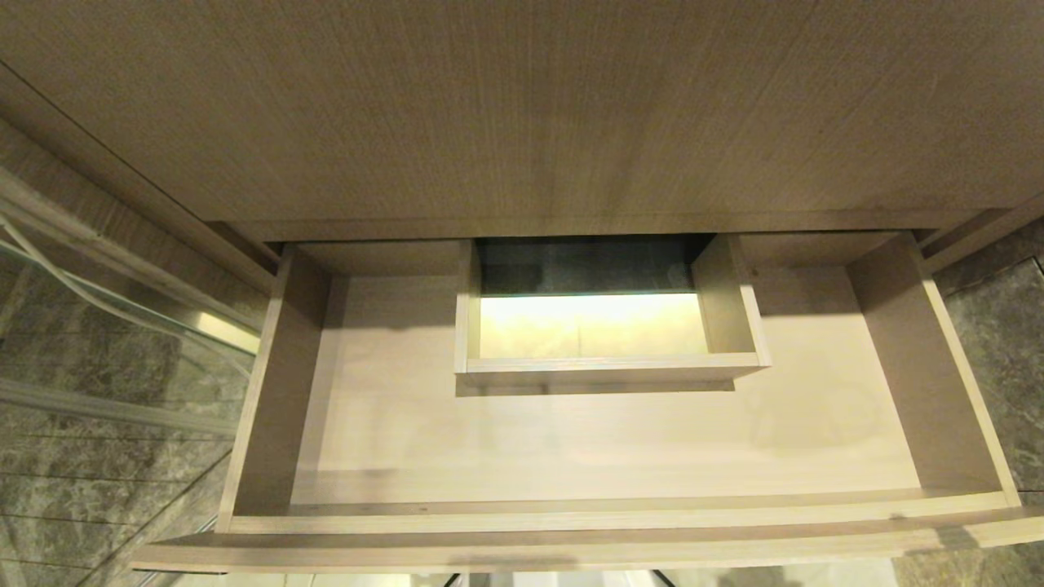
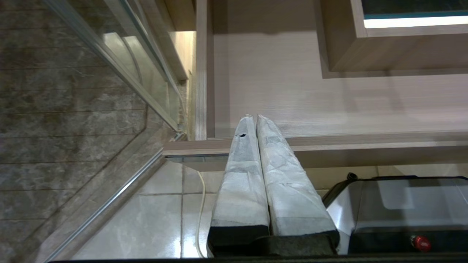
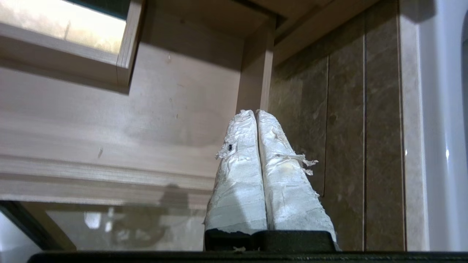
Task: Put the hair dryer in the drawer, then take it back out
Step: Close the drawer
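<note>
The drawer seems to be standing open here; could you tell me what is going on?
Nothing is being handled right now. The drawer is pulled out and looks empty apart from its boxed cut-out; no hair dryer shows in any view. The left gripper and right gripper are both shut and empty, near the drawer's front.
</note>
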{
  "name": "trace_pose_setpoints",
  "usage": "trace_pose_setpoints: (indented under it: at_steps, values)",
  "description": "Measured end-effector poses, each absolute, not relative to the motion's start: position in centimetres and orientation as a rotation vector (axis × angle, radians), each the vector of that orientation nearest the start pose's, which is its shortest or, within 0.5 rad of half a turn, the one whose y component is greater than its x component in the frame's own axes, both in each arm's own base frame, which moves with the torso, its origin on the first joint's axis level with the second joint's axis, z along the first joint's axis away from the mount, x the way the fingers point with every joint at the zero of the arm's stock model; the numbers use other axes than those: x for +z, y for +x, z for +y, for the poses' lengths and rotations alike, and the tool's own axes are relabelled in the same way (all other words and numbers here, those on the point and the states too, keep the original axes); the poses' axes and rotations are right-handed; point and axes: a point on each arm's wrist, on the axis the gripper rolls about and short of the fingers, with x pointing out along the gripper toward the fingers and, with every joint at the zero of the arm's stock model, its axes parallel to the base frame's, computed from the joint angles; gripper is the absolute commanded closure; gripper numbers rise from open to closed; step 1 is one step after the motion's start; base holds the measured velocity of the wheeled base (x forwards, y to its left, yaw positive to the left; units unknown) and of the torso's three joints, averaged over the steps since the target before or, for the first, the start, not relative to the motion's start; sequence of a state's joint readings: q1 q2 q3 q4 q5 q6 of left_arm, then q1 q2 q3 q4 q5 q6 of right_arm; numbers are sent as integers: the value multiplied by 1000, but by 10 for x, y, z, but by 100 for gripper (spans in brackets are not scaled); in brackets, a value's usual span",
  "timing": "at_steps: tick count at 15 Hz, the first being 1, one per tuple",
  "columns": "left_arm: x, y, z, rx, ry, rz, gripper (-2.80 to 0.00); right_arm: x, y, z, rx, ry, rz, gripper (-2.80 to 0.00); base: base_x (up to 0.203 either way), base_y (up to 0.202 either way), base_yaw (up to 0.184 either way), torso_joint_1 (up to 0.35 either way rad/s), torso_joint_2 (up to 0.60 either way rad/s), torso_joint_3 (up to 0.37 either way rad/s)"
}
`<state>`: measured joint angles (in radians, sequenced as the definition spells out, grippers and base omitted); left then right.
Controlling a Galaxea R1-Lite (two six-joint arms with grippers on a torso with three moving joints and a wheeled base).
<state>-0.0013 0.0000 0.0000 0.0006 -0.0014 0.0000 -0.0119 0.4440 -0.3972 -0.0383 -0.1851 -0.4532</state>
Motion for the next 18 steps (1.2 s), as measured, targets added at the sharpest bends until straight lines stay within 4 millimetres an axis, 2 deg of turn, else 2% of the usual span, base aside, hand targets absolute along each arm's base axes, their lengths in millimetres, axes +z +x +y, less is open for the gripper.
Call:
trace_pose_setpoints:
  at_steps: [5,8,13,16,18]
  values:
    - [75,-23,0,-4,0,0,0,194,9,-4,-197,-455,67,0,0,0,0,0,0,0]
    - [75,-23,0,-3,0,0,0,181,11,-6,-269,-461,189,0,0,0,0,0,0,0]
    - [75,-23,0,-3,0,0,0,153,8,-11,-484,-504,510,0,0,0,0,0,0,0]
    - [75,-23,0,-4,0,0,0,136,1,-12,-518,-553,795,0,0,0,0,0,0,0]
    - [75,-23,0,-3,0,0,0,137,5,-13,-494,-563,919,0,0,0,0,0,0,0]
